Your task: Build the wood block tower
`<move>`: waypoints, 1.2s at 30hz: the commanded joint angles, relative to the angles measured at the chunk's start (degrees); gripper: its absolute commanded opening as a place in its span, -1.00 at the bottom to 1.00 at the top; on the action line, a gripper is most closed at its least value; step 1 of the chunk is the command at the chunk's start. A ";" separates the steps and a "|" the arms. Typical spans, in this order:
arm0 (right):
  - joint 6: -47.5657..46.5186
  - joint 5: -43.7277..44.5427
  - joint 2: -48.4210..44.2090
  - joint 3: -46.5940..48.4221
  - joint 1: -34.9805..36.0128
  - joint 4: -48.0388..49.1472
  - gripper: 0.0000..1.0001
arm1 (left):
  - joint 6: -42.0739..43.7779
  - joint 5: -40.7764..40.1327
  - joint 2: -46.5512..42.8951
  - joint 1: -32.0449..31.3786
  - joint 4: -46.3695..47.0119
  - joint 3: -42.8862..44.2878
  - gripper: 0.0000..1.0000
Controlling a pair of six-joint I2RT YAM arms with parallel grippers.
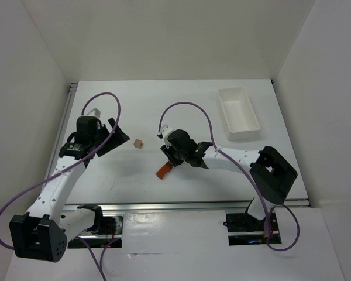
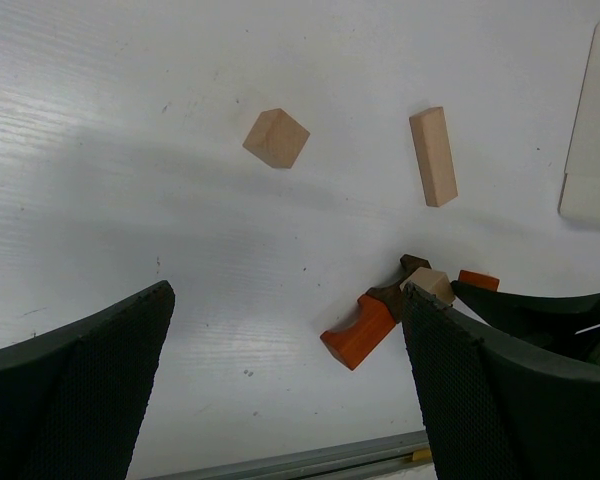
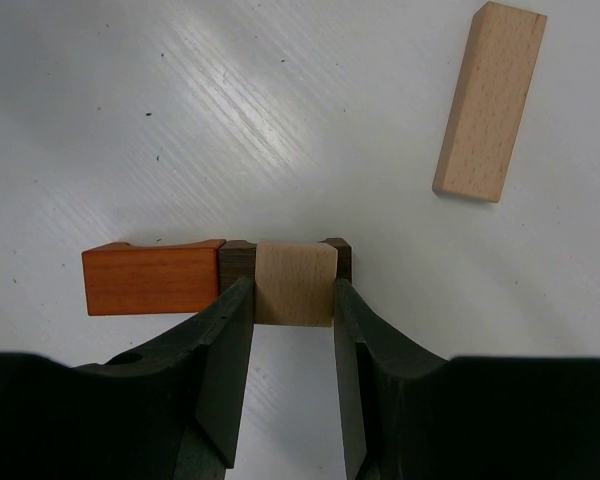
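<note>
My right gripper [image 3: 292, 292] is shut on a pale tan cube [image 3: 295, 280], its fingers pressed against the cube's two sides. The cube rests against a dark brown block [image 3: 236, 262] that shows on both sides of it. An orange-red block [image 3: 150, 280] lies end to end with the brown one on the left. From above, the orange-red block [image 1: 163, 172] pokes out below the right gripper [image 1: 171, 157]. My left gripper [image 2: 288, 300] hangs open over the table, holding nothing. A second tan cube [image 2: 276, 138] and a tan bar [image 2: 433, 156] lie loose beyond it.
A white rectangular tray [image 1: 238, 112] stands at the back right. The metal rail [image 1: 193, 205] runs along the table's near edge. White walls close in the left, back and right sides.
</note>
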 commanded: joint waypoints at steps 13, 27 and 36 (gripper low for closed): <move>-0.60 0.48 -0.94 -0.63 0.37 1.24 -0.87 | 1.05 -0.11 0.08 -0.21 1.23 0.36 0.98; -1.40 -0.04 -3.40 -2.21 0.37 1.77 -0.84 | 1.58 0.42 1.14 -0.21 1.23 0.88 0.98; -2.54 0.92 -3.93 -2.74 0.90 2.30 -0.84 | 1.58 0.95 1.14 -0.21 1.76 0.88 0.98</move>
